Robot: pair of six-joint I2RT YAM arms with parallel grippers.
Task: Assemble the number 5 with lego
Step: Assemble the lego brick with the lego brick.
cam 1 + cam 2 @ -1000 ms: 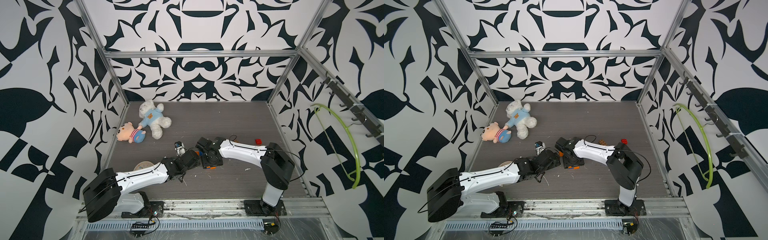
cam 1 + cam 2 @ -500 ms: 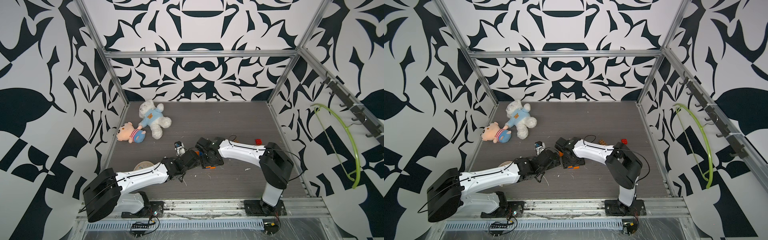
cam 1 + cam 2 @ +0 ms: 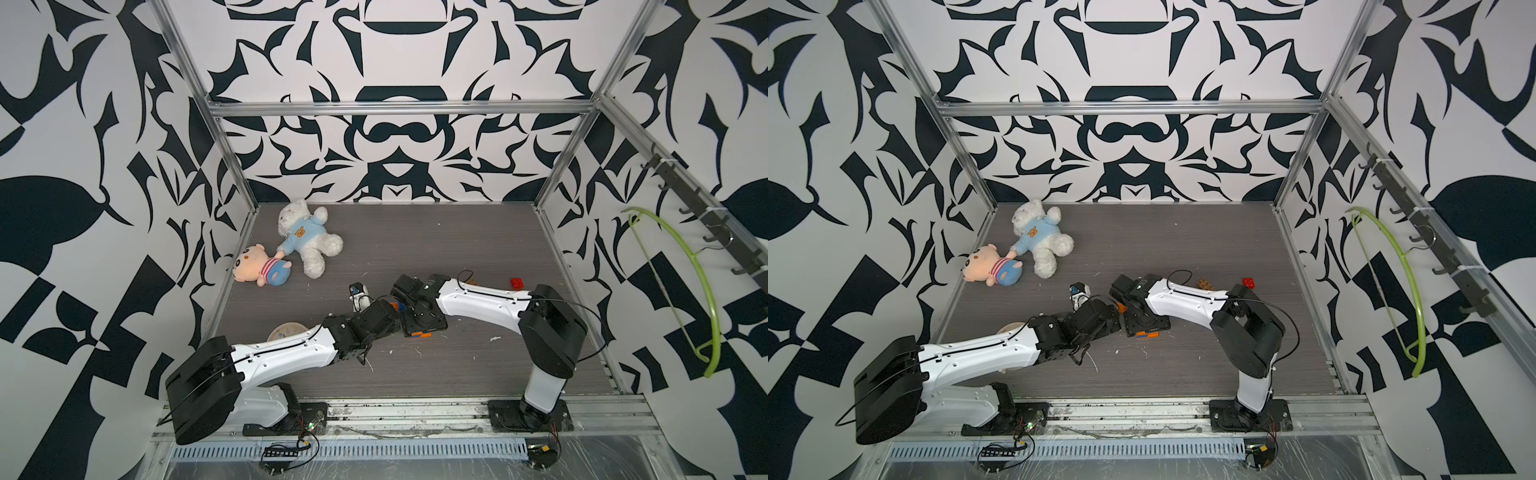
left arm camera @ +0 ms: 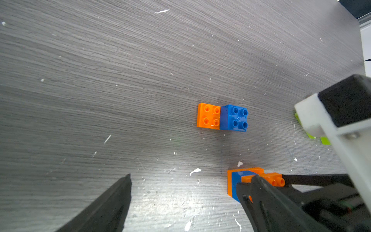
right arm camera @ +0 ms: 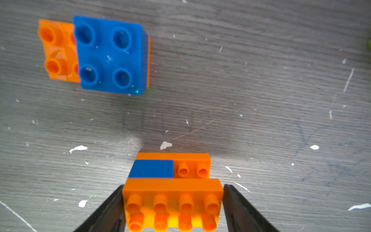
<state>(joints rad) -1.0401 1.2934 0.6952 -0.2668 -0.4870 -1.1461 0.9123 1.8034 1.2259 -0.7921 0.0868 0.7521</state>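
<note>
On my feed, the right end effector (image 5: 173, 186) has a finger at each end of the top orange brick of the stack (image 5: 172, 200). The fingers sit so close to it that I cannot tell whether they clamp it or only flank it. The stack is orange, a blue square, then orange, and it stands near the middle of the worktop (image 3: 457, 249).

The left end effector (image 4: 191, 177) is spread wide with nothing between its fingers, and one finger reaches in front of the stack.

Near the stack but apart from it lies a pair (image 4: 222, 117): a blue square pressed onto one end of an orange brick. A green brick (image 4: 325, 141) is partly hidden behind the right arm (image 4: 321, 116). A red brick (image 3: 517, 283) and a brown brick (image 3: 1205, 284) lie beside that arm. A teddy (image 3: 309, 241) and a doll (image 3: 259, 270) lie in the far left corner.
</note>
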